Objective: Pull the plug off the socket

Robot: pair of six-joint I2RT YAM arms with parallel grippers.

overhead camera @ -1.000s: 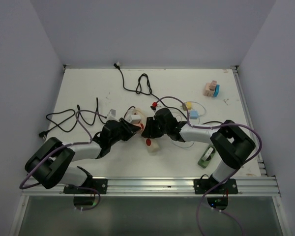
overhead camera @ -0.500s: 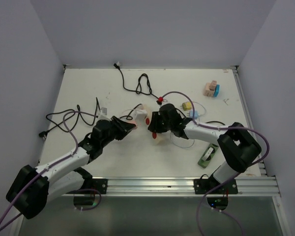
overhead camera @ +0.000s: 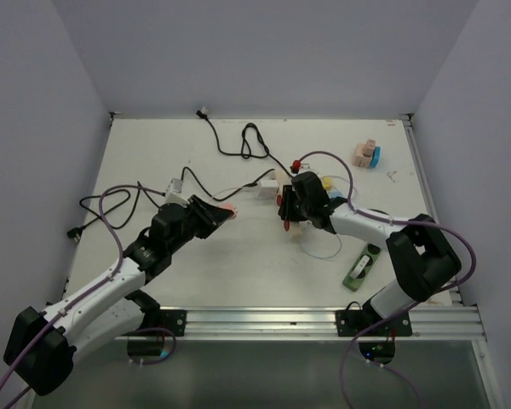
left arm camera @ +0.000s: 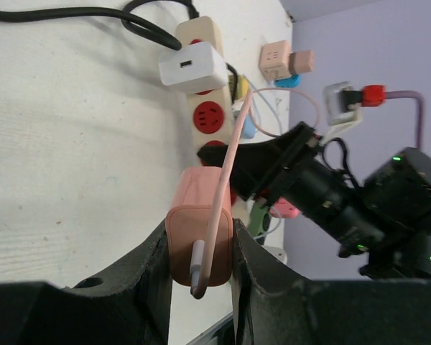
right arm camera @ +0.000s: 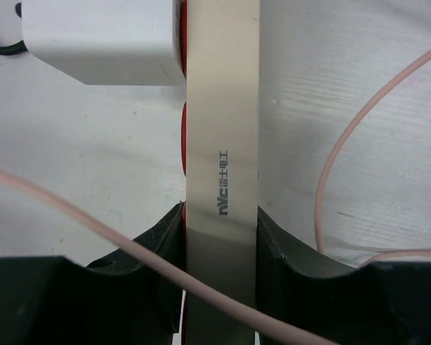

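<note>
My left gripper (overhead camera: pixel 224 210) is shut on the pink plug (left arm camera: pixel 200 241), with the fingers pressed on its two sides; its pink cable (left arm camera: pixel 233 144) runs off toward the strip. My right gripper (overhead camera: pixel 288 213) is shut on the cream power strip with red sockets (overhead camera: pixel 278 198), gripping its long sides (right arm camera: pixel 223 144). In the top view the pink plug is clear of the strip, with a gap of bare table between them. A white adapter (left arm camera: pixel 192 66) sits plugged into the strip's far end and also shows in the right wrist view (right arm camera: pixel 100 50).
Black cables loop at the back (overhead camera: pixel 238 145) and at the left (overhead camera: pixel 111 204). Small yellow and blue pieces (overhead camera: pixel 328 183) lie behind the right gripper, pink-and-blue blocks (overhead camera: pixel 366 155) at the back right, a green object (overhead camera: pixel 358 273) at the front right.
The two grippers have moved apart: the left drew back leftward with the pink plug, the right carried the power strip right and farther back. The plug has come away from the strip.
</note>
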